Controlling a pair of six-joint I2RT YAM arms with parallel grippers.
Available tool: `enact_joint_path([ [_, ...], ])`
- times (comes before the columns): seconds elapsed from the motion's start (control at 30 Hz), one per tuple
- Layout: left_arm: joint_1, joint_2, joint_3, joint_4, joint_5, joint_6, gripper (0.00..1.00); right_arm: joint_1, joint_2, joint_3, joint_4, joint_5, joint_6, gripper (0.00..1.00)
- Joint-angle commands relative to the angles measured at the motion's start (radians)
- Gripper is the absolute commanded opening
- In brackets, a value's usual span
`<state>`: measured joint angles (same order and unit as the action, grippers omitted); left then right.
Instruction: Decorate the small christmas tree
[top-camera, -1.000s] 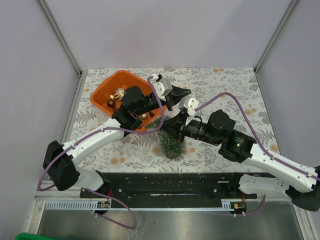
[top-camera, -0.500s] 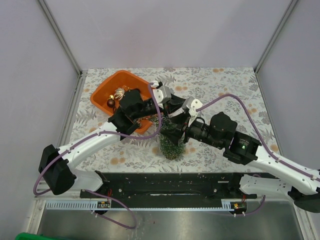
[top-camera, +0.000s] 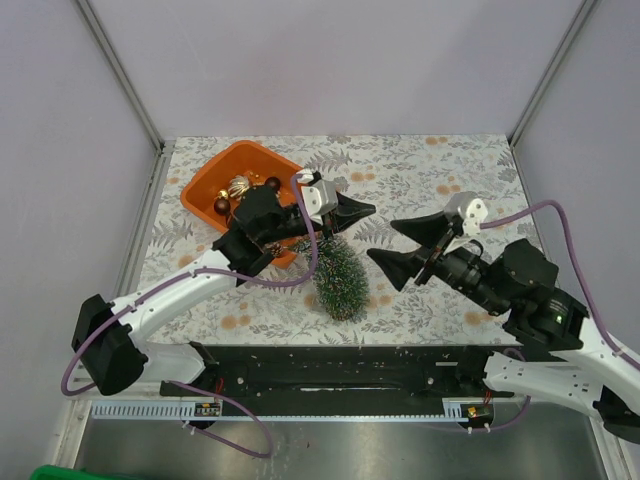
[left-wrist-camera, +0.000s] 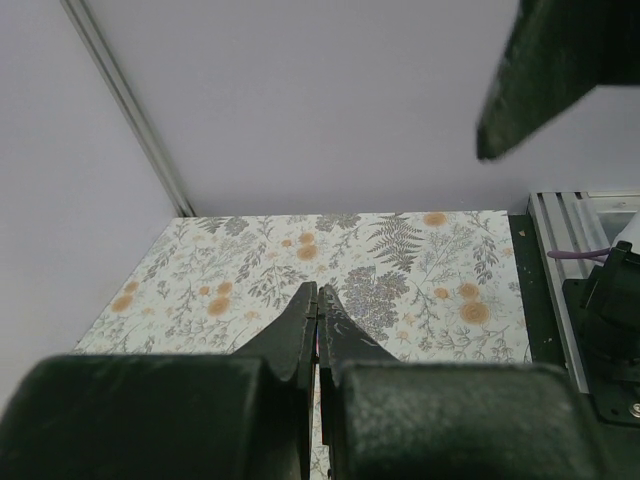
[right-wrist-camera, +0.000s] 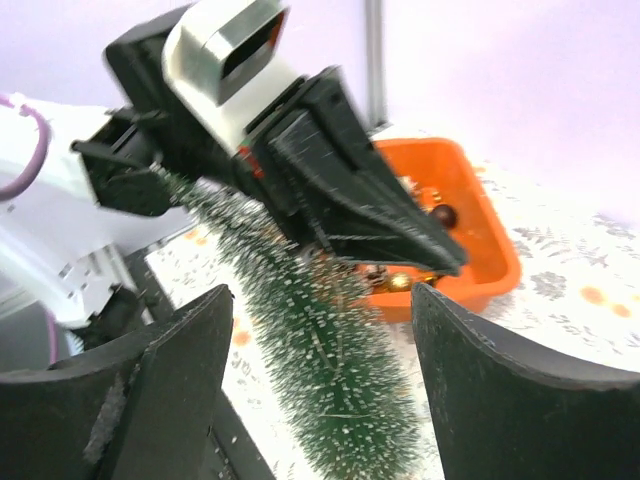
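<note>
**A:** What took up most of the scene?

**B:** The desk (top-camera: 430, 170), under a cloth printed with leaves and flowers. Both arms reached over it from the near edge.

**A:** And the next biggest thing?

**B:** An orange tray (top-camera: 205, 185), set at an angle toward the far left corner of the desk.

**A:** Where was the small christmas tree (top-camera: 338, 275)?

**B:** On the desk near the middle, just beside the tray's near right corner. Its wide end was toward the arms and its narrow end pointed away, under the left arm's wrist. I could not tell whether it stood straight or leaned.

**A:** How were the left fingers?

**B:** The left gripper (top-camera: 368, 210) hung above the narrow end of the tree, just beyond it. Its fingers were clenched flat against each other. I couldn't tell whether something thin was pinched there.

**A:** And the right?

**B:** The right gripper (top-camera: 383, 240) was to the right of the tree and apart from it. Its fingers were released and spread wide, pointing at the tree and the left gripper.

**A:** Anything smaller?

**B:** Ornaments (top-camera: 238, 187) lay in the tray: one pale gold ball and a few dark ones around it.
</note>
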<state>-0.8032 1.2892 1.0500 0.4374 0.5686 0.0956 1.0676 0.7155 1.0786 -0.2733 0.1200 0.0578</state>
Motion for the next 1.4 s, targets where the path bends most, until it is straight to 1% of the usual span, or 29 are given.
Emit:
enact_joint_path([
  [0.0,-0.002,-0.042,-0.008,0.070,0.005,0.024,0.00,-0.003,0.028,0.072,-0.039,0.203,-0.033,0.80],
  [0.17,0.001,-0.054,-0.002,0.073,0.005,0.047,0.00,-0.006,0.071,0.086,-0.050,0.273,-0.052,0.80],
  [0.27,0.002,-0.059,0.004,0.073,0.007,0.070,0.01,-0.040,0.068,0.063,-0.035,0.277,-0.043,0.80],
  [0.3,0.002,-0.063,0.005,0.078,-0.004,0.075,0.09,-0.058,0.064,0.054,-0.030,0.262,-0.030,0.80],
  [0.33,0.002,-0.065,0.005,0.084,-0.013,0.075,0.28,-0.078,0.059,0.044,-0.029,0.244,-0.020,0.80],
  [0.37,0.002,-0.067,0.010,0.084,-0.019,0.082,0.33,-0.093,0.055,0.037,-0.027,0.228,-0.009,0.80],
  [0.43,0.002,-0.070,0.018,0.084,-0.022,0.093,0.37,-0.118,0.044,0.026,-0.024,0.205,0.008,0.80],
  [0.5,0.002,-0.071,0.033,0.072,-0.026,0.098,0.55,-0.127,0.039,0.017,-0.017,0.193,0.010,0.80],
  [0.53,0.004,-0.073,0.041,0.064,-0.026,0.099,0.58,-0.129,0.039,0.015,-0.015,0.190,0.011,0.80],
  [0.63,0.006,-0.077,0.064,0.041,-0.032,0.105,0.63,-0.133,0.042,0.009,-0.009,0.176,0.016,0.80],
  [0.67,0.006,-0.082,0.068,0.035,-0.035,0.110,0.67,-0.133,0.042,0.007,-0.004,0.170,0.020,0.80],
  [0.83,0.012,-0.091,0.102,0.018,-0.059,0.136,0.99,-0.135,0.041,-0.012,0.005,0.164,0.031,0.80],
  [0.97,0.015,-0.100,0.131,0.040,-0.122,0.170,0.99,-0.135,0.036,-0.026,0.008,0.165,0.040,0.80],
  [1.07,0.030,-0.117,0.163,0.053,-0.174,0.191,0.99,-0.135,0.025,-0.032,0.006,0.176,0.042,0.81],
  [1.17,0.062,-0.146,0.165,0.075,-0.200,0.204,0.99,-0.133,0.016,-0.036,0.005,0.178,0.043,0.81],
  [1.37,0.108,-0.218,0.177,-0.024,-0.190,0.262,0.99,-0.135,0.004,-0.016,-0.024,0.182,0.042,0.81],
])
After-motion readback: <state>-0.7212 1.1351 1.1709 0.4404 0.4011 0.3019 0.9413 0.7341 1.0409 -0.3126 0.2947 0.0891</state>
